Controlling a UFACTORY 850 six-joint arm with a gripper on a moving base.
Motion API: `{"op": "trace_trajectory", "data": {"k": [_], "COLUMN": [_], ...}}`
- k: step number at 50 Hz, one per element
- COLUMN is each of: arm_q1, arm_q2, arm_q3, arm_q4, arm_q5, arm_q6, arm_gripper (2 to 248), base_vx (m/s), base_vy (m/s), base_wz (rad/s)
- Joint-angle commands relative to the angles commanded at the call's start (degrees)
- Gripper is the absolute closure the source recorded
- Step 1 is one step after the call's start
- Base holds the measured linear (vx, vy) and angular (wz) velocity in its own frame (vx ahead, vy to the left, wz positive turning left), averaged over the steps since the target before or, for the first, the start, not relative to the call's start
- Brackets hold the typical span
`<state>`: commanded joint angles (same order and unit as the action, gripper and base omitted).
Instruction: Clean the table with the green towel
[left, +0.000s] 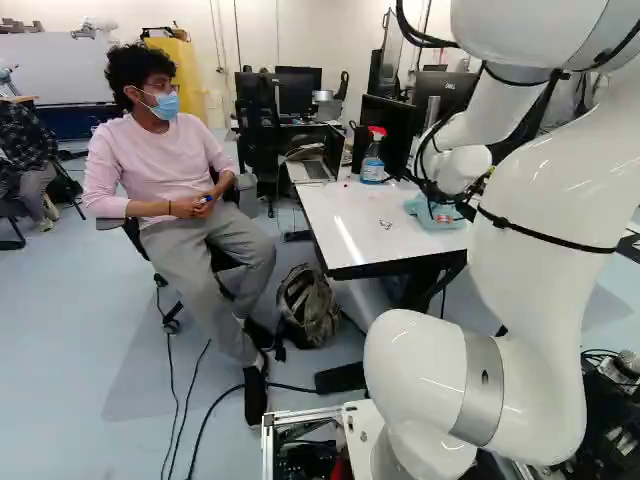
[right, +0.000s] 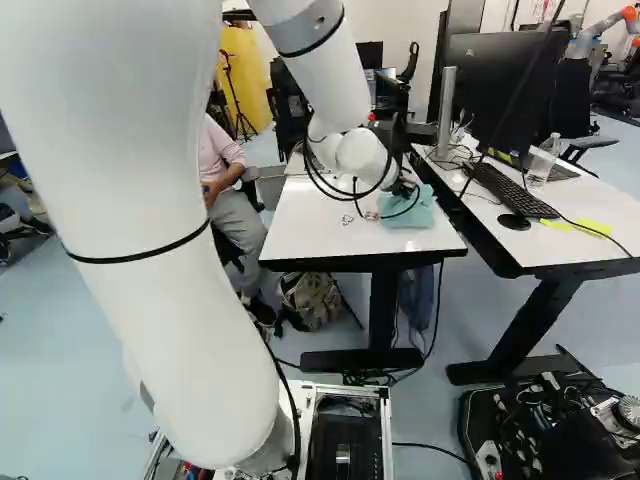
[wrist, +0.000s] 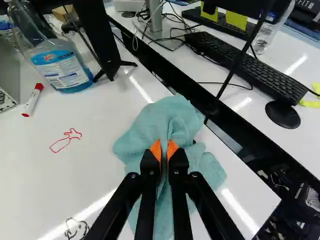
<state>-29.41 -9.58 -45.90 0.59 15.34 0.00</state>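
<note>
Item one, your cleaning cloth: a pale blue-green fabric towel (wrist: 180, 115), bunched and creased, lying on the white rectangular desk (wrist: 30, 185) close to its long edge.

Item two, your black two-finger hand (right: 405, 189) with orange pads: closed on the towel, a raised fold pinched between the pads, the rest spread around and beneath the fingers.

Item three, markings on the same desk, beside the towel: a small red line drawing (wrist: 67, 140) and, apart from it, a small black sketch (wrist: 76, 228).

Item four, a white-barrelled marker with a red cap (wrist: 32, 100), lying near the red drawing.

Item five, a clear spray bottle with a blue label (left: 372, 162), upright, its trigger head red and white in your left base view. Just beside it stands a black monitor (left: 385, 125); an open laptop (left: 316, 170) sits nearby.

Item six, across a dark gap: a second white work surface (right: 610, 215), carrying a black keyboard (wrist: 245, 67), a black mouse (wrist: 283, 115), yellow sticky notes (right: 592, 227) and a clear plastic bottle (right: 543, 163).
</note>
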Motion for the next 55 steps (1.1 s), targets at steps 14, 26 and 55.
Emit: {"op": "trace_trajectory", "data": {"k": [14,26,55], "arm_q1": [2.0,3.4,5.0], "arm_q2": [0.7,0.8,3.3], "arm_q3": [-1.2,-2.8,-0.4], "arm_q4": [0.7,1.3,1.8], "arm_q5": [-2.1,-4.8,-6.3], "arm_q6": [0.0,0.0,0.0], "arm_gripper": [216,216,216], "base_vx": [0.000,0.000,0.000], "base_vy": [0.000,0.000,0.000], "base_wz": [0.000,0.000,0.000]}}
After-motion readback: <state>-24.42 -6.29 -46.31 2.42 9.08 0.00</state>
